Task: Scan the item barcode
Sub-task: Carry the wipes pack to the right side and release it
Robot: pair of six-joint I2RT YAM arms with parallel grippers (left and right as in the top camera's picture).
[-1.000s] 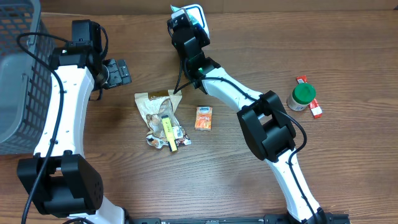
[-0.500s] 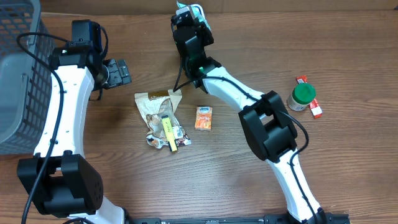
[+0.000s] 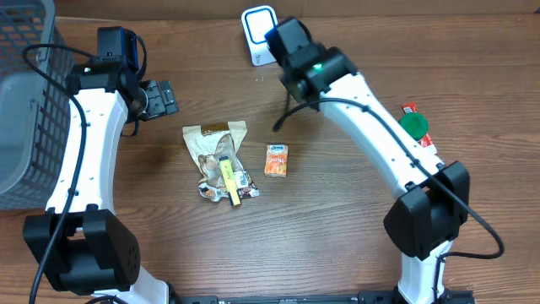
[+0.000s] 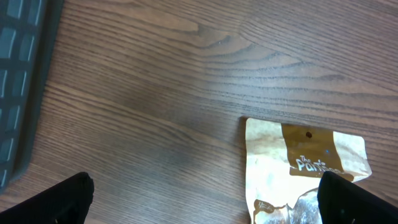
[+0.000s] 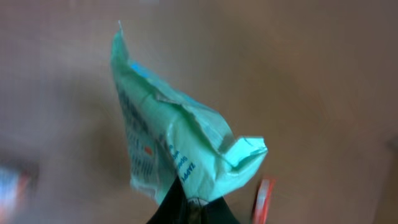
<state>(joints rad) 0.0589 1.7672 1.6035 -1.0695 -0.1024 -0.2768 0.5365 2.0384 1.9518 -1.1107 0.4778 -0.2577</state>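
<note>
In the right wrist view my right gripper (image 5: 193, 208) is shut on the bottom edge of a crumpled mint-green packet (image 5: 180, 140) with blue print, held up above the blurred wooden table. From overhead, the right wrist (image 3: 293, 46) sits just right of the white, blue-rimmed scanner (image 3: 257, 34); the packet is hidden under it. My left gripper (image 3: 160, 99) stands open and empty at the left, above the table beside a tan-and-white snack bag (image 4: 301, 168). Its two black fingertips (image 4: 62, 199) frame the bottom of the left wrist view.
A snack bag (image 3: 215, 148) with a yellow stick (image 3: 229, 180) on it lies mid-table, and an orange packet (image 3: 277, 159) lies to its right. A green-lidded jar (image 3: 413, 127) and red bars (image 3: 409, 108) sit at the right. A grey basket (image 3: 25, 101) fills the left edge.
The right arm has swung right, off the scanner, which now shows almost whole. Its elbow now lies over the jar side. The left arm has not moved.
</note>
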